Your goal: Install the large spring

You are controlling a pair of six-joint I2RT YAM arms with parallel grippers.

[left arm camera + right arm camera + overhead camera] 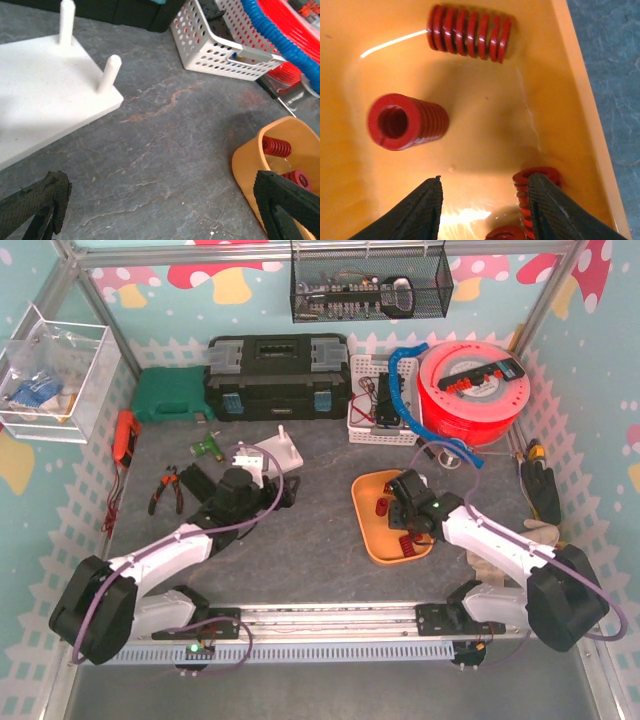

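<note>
- The grey tabletop carries a white peg board with 2 upright pegs on the left and an orange tray on the right.
- The left hand hangs over bare tabletop between board and tray, its fingers spread wide and holding nothing.
- The right hand is inside the tray, fingers parted about 1 spring's width, with nothing between them.
- The large spring stands on end in the tray, just beyond the right hand's left fingertip and apart from it.
- A second red spring lies near the tray's far end.
- A smaller spring sits against the right finger.
</note>
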